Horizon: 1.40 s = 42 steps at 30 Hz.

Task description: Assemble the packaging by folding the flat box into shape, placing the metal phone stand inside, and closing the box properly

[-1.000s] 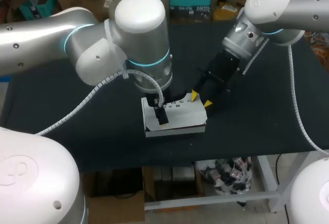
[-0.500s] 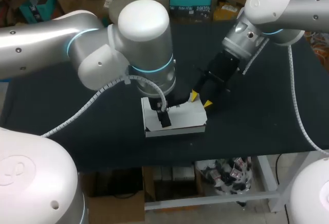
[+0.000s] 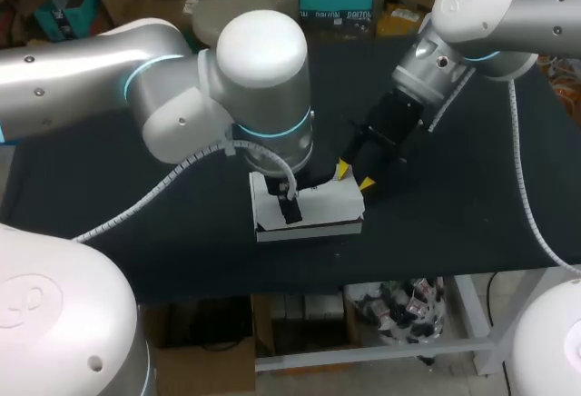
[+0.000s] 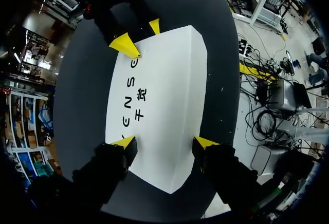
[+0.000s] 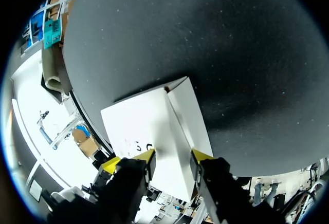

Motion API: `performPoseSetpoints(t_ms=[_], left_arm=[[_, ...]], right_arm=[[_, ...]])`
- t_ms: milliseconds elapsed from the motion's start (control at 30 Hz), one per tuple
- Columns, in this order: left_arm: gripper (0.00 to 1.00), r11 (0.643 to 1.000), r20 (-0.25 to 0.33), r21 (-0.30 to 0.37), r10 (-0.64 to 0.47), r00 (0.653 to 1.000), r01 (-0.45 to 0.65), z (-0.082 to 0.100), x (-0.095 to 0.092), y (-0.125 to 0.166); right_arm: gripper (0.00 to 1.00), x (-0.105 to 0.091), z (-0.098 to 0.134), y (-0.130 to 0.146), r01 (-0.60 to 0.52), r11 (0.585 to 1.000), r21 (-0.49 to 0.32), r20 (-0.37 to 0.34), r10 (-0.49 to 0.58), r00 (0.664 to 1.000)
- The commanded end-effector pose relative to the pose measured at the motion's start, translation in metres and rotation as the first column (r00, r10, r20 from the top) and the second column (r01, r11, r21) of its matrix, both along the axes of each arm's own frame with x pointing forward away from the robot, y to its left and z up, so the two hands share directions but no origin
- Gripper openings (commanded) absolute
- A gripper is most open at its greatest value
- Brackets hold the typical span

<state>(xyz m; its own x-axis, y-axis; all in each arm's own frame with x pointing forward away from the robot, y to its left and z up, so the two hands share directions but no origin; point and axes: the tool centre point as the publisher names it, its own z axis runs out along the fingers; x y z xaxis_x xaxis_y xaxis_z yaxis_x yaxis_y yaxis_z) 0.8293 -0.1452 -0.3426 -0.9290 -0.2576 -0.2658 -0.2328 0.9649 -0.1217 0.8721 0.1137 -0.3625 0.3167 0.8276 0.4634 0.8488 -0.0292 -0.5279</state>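
Moved: left arm [image 3: 263,60] has shifted a little toward the right arm's side over the last second, and its big joint now covers more of the box's back edge. Right arm [image 3: 472,14] has not moved, and the box sits in the same spot.
Box: white box [image 3: 318,203] is folded into shape and lies flat on the black table [image 3: 454,205], near the front edge and about mid-width. Top face is up with black print on it. From the right wrist a crease shows where the top face meets a narrower white panel.
Left gripper: left gripper [image 4: 165,142] is directly over the box end on the left arm's side. Fingers are spread wide, about as wide as the box's short side. One yellow tip is over the top face, the other past the crease at the outer edge of the narrow side panel. They are not pinching the box, so nothing is held. In the head view only one black finger shows on the box; the arm hides the rest.
Right gripper: right gripper [image 3: 354,176] comes in at a slant from the far right to the box's other end. Fingers are partly apart. From the left wrist, one tip is on the top face by the far corner and the other is at the end edge. From its own wrist, the tips stand either side of the crease against the white card, with nothing gripped between them.
Spacing: the two grippers are at opposite ends of the box and well apart. The printed face is bare between them.
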Motion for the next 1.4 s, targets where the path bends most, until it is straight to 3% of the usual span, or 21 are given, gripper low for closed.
performPoseSetpoints(t_ms=[33, 667, 900, 1400], left_arm=[[0.71, 1.0, 0.037, 0.019, 0.011, 0.999, -0.012, -0.003, -0.003, -0.005], [0.67, 0.997, 0.118, 0.061, 0.042, 0.992, -0.049, 0.0, 0.007, -0.008], [0.6, 0.997, 0.135, 0.068, 0.035, 0.99, -0.045, 0.0, 0.01, -0.009], [0.53, 0.997, 0.118, 0.081, -0.002, 0.993, -0.008, -0.005, 0.014, -0.011]], right_arm=[[0.45, 0.0, 0.0, 0.001, -0.001, 1.0, -0.001, -0.002, 0.001, 1.0], [0.46, 0.0, 0.0, 0.001, -0.001, 1.0, -0.001, -0.002, 0.001, 1.0], [0.46, 0.0, 0.0, 0.001, -0.001, 1.0, -0.001, -0.002, 0.001, 1.0], [0.46, 0.0, 0.0, 0.001, -0.001, 1.0, -0.001, -0.002, 0.001, 1.0]])
